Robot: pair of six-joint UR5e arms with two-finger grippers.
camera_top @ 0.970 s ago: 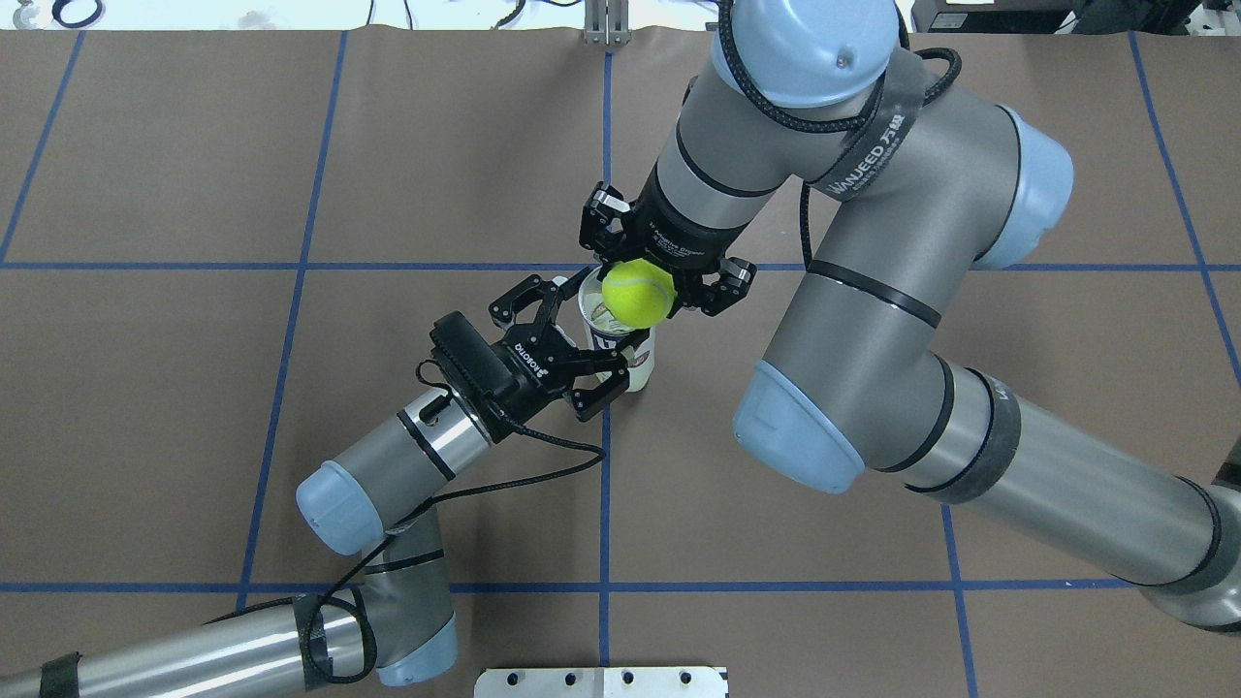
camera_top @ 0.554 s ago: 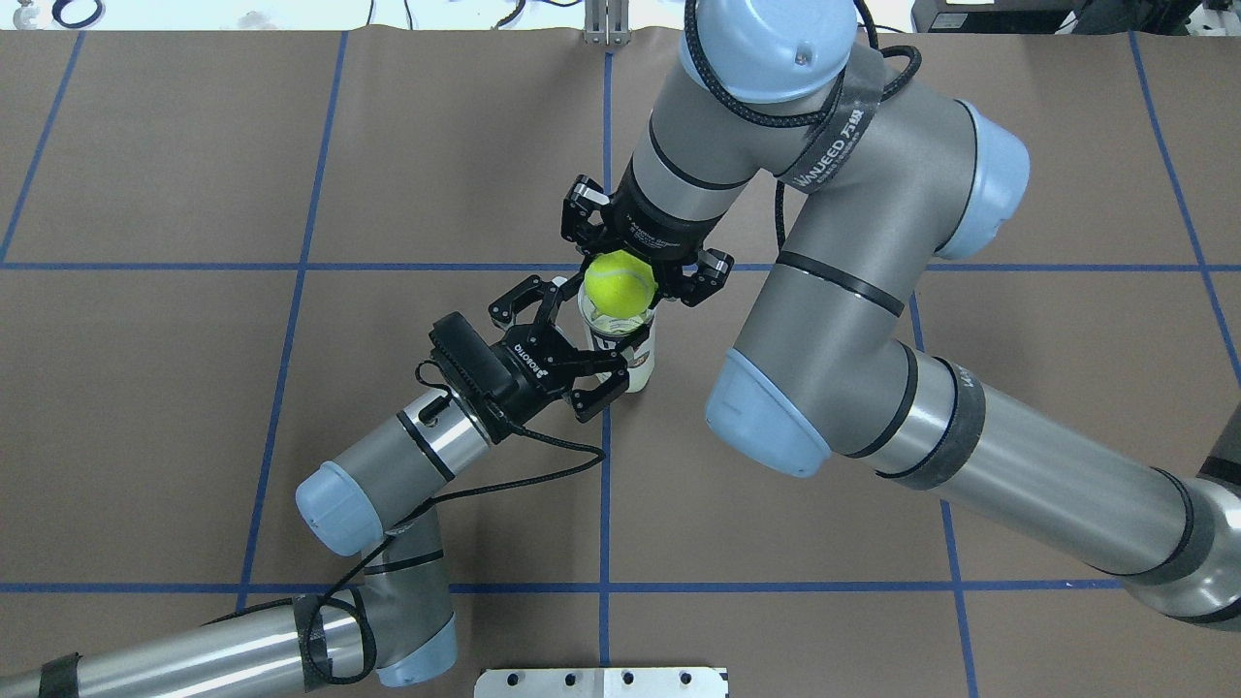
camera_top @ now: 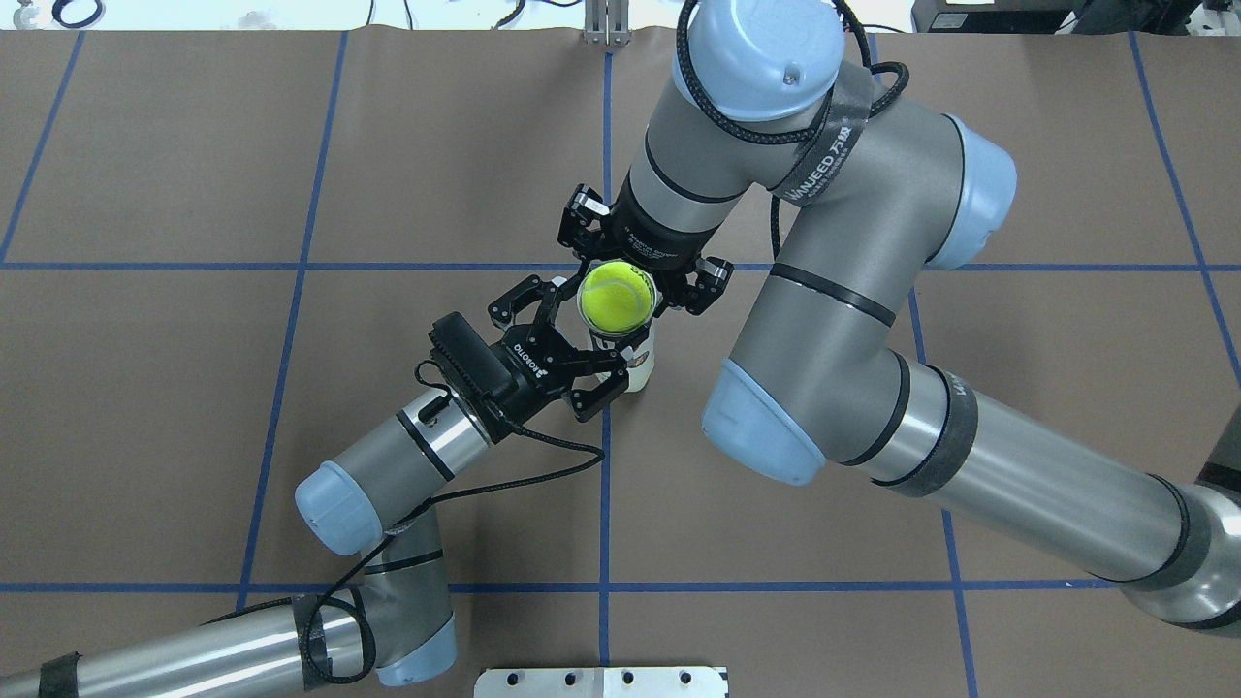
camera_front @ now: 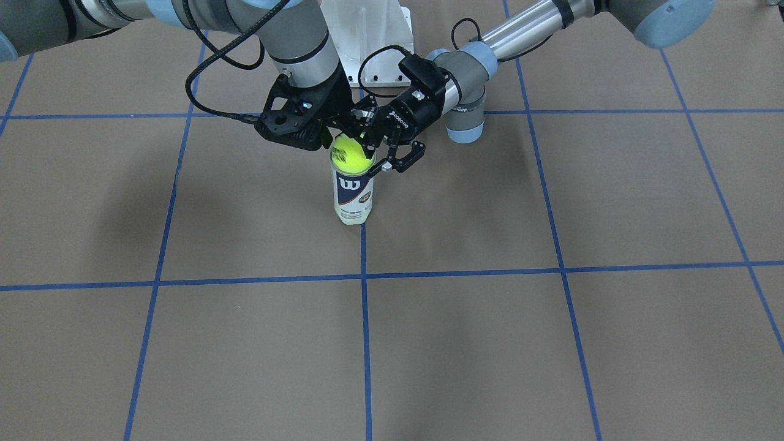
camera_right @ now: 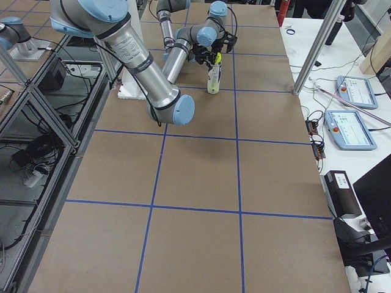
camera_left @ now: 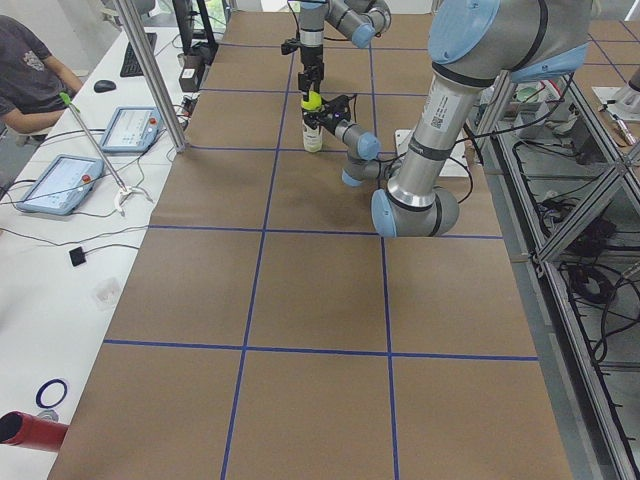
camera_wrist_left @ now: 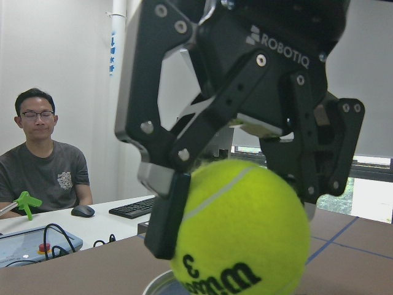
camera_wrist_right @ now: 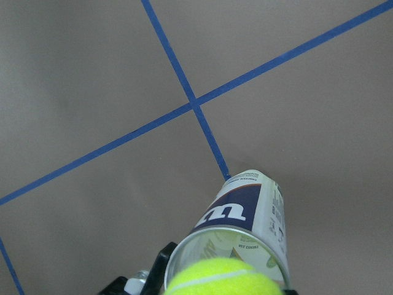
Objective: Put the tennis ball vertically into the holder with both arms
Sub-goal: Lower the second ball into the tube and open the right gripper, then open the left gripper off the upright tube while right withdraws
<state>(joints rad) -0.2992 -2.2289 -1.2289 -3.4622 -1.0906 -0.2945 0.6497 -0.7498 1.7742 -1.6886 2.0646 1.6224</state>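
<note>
The holder [camera_front: 353,197] is a clear Wilson can that stands upright on the brown table, also in the overhead view [camera_top: 641,365] and the right wrist view [camera_wrist_right: 245,215]. My left gripper [camera_top: 591,334] reaches in from the side, and its fingers are around the holder's upper part. My right gripper [camera_top: 616,291] points down and is opening around the yellow tennis ball [camera_top: 614,297]. The ball [camera_front: 350,153] sits right over the holder's open mouth, its underside at the silver rim [camera_wrist_left: 161,284]. The left wrist view shows the ball [camera_wrist_left: 239,236] between the right gripper's fingers [camera_wrist_left: 164,215].
A white base plate [camera_front: 367,37] stands behind the arms, its edge low in the overhead view [camera_top: 601,681]. Blue tape lines cross the table. A seated operator [camera_wrist_left: 43,160] and control tablets [camera_left: 135,125] are at a side desk beyond the table's far edge.
My right arm has carried the ball to the left, from beside the holder's mouth to centred over it. The left gripper and the holder have not moved.
</note>
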